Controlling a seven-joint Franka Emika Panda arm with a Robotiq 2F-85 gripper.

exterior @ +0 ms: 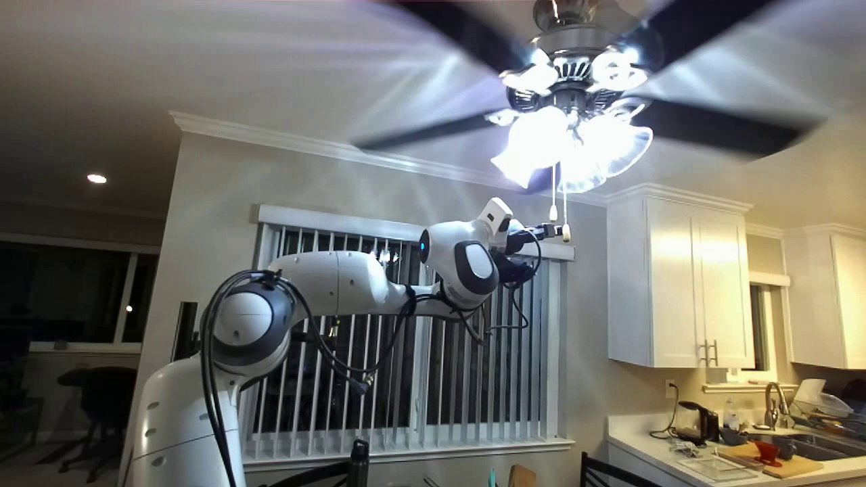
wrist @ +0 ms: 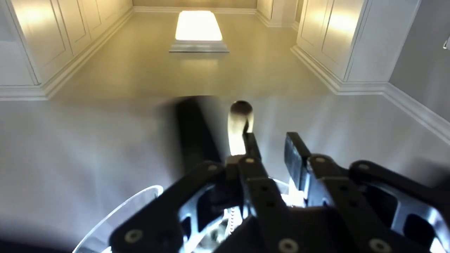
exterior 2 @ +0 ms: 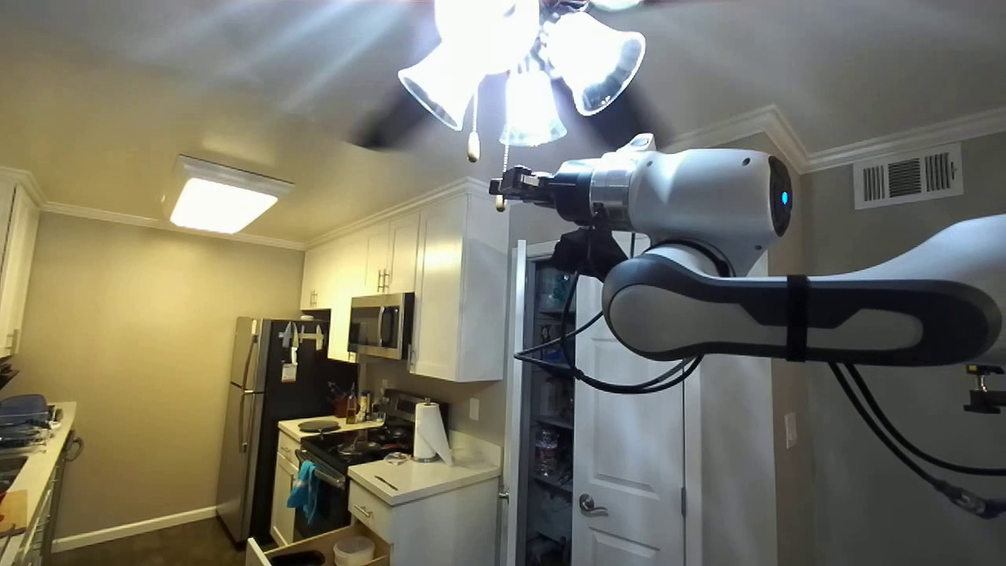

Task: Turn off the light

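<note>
Below light [exterior: 585, 145], gripper [wrist: 272, 149] partly spread beside chain knob [wrist: 237, 126]; contact unclear.

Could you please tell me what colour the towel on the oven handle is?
The towel is blue, clearest in an exterior view.

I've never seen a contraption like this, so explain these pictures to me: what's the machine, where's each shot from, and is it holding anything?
The white machine is a robot arm, ending in a black pinching hand. Two pictures are taken from different places outside the robot. The third, from its wrist, looks past two fingers toward the ceiling and appears upside down. The hand is up near the lit lamps of the ceiling fan. It holds nothing: the fingers stand apart, and a pull-chain knob shows beside one, outside the gap. Whether they touch, I can't tell. In an exterior view, a roll of paper towels stands on a kitchen counter.
</note>
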